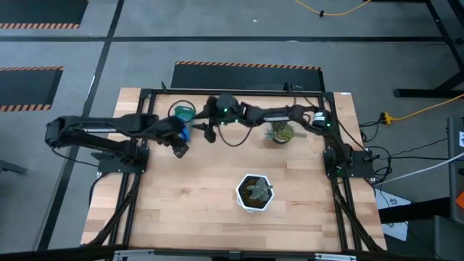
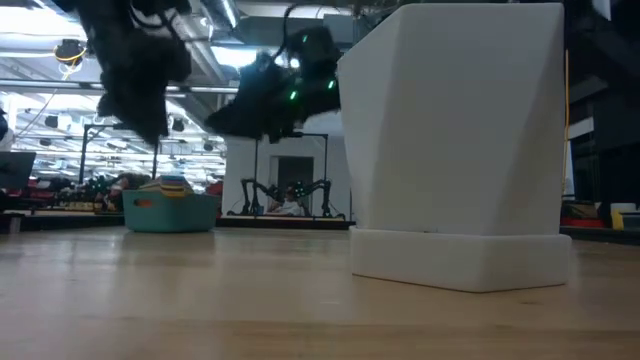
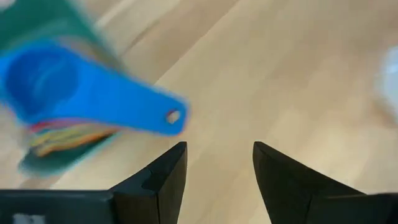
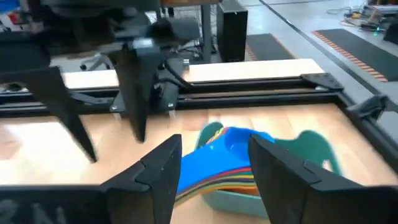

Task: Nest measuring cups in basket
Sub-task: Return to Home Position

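The teal basket (image 1: 183,112) stands near the table's far edge, with the measuring cups (image 3: 68,134) nested inside it in a coloured stack. The dark blue cup (image 3: 46,84) lies on top, and its handle (image 3: 149,112) sticks out over the basket's rim. In the low view the basket (image 2: 170,212) sits on the table with the cups showing above its rim. My left gripper (image 3: 217,149) is open and hovers above the table just beside the handle's free end. My right gripper (image 4: 214,142) is open, raised above the table, and looks down on the basket (image 4: 249,193).
A white hexagonal plant pot (image 1: 254,192) stands in the middle of the table and fills the right side of the low view (image 2: 460,150). A smaller plant (image 1: 279,133) sits under the right arm. Black frame rails (image 1: 239,93) run along the table's edges.
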Tool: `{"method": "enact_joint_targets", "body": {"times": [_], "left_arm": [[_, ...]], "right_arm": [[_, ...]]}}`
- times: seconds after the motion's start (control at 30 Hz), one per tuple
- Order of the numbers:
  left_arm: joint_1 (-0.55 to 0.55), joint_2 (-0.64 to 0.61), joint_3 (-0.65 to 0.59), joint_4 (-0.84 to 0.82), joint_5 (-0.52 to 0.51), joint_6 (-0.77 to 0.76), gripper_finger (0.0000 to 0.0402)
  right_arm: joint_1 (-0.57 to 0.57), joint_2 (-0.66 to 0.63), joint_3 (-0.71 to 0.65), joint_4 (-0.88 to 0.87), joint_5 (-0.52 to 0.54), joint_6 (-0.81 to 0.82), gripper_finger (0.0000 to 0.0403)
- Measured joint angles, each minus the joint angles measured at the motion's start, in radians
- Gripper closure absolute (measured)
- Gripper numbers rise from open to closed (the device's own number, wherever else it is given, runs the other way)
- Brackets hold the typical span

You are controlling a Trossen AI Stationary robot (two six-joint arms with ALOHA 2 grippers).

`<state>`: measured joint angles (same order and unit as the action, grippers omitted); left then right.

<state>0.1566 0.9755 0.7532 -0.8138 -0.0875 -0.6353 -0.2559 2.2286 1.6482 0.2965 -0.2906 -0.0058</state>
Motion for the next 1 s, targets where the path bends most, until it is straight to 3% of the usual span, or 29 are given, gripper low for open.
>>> {"method": "enact_joint_targets", "body": {"times": [0.17, 0.43, 0.57, 0.83, 1.0], "left_arm": [[0.0, -0.096, 0.0, 0.143, 0.022, 0.14, 0.0225], [0.0, -0.156, 0.0, 0.53, 0.019, 0.517, 0.0225], [0.0, -0.188, 0.001, 0.643, 0.021, 0.664, 0.0225], [-0.009, -0.394, -0.003, 0.51, 0.03, 0.719, 0.0225], [-0.042, -0.539, -0.09, 0.496, 0.056, 0.725, 0.0225]], "right_arm": [[-0.008, -0.142, 0.0, -0.165, -0.026, -0.046, 0.0212], [-0.007, -0.366, 0.0, -0.451, -0.026, -0.134, 0.0212], [-0.007, -0.472, 0.0, -0.583, -0.028, -0.148, 0.0212], [0.013, -0.655, 0.0, -0.844, -0.045, -0.16, 0.0212], [0.054, -0.725, -0.001, -0.951, -0.045, -0.159, 0.0212]]}}
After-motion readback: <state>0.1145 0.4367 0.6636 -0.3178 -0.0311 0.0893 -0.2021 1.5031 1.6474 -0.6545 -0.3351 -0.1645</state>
